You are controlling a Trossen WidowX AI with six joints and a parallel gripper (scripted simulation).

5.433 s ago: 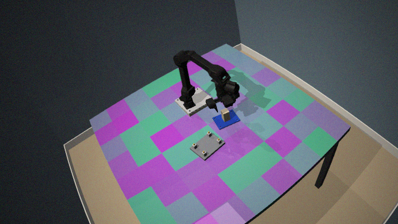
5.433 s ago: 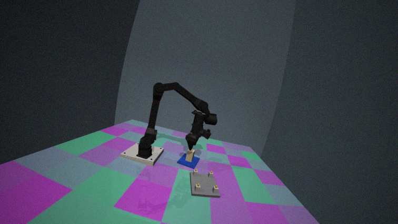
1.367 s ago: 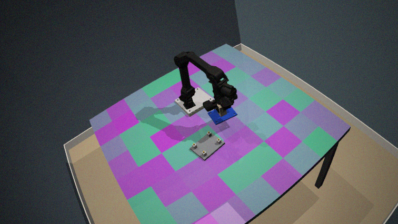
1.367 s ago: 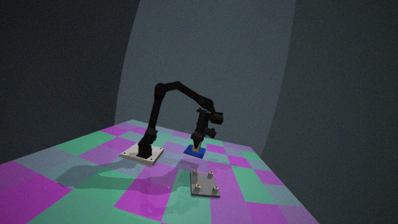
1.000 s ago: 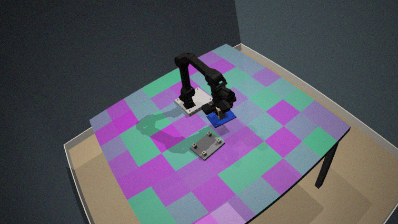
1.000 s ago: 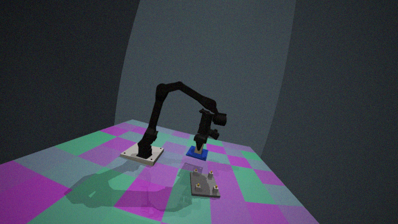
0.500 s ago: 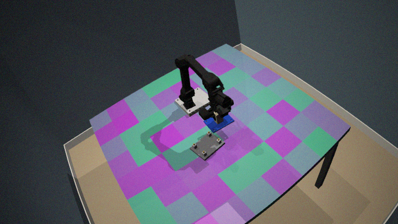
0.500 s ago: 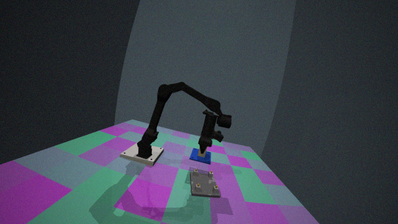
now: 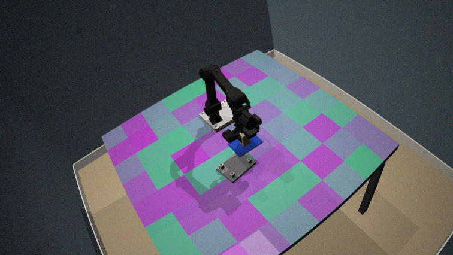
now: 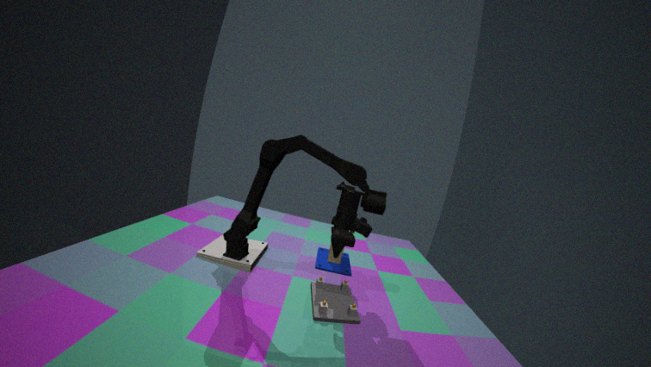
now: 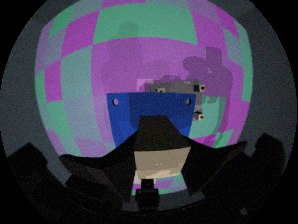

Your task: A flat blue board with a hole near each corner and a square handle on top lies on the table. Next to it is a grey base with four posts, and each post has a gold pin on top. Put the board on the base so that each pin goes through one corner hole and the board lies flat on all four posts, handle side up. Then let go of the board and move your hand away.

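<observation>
Your black parallel-jaw gripper point(image 9: 243, 137) point(image 10: 337, 251) point(image 11: 154, 132) was partly open, clamped on the tan square handle point(image 9: 244, 140) point(image 10: 334, 256) point(image 11: 161, 163) of the flat blue board point(image 9: 240, 150) point(image 10: 325, 264) point(image 11: 150, 102). You had that board in the air (handle side up), apart from the grey rectangular base point(image 9: 236, 167) point(image 10: 336, 295) point(image 11: 172, 88), whose gold-tipped posts stood uncovered on the patchwork-coloured table point(image 9: 280, 187) point(image 10: 159, 314) point(image 11: 145, 22).
</observation>
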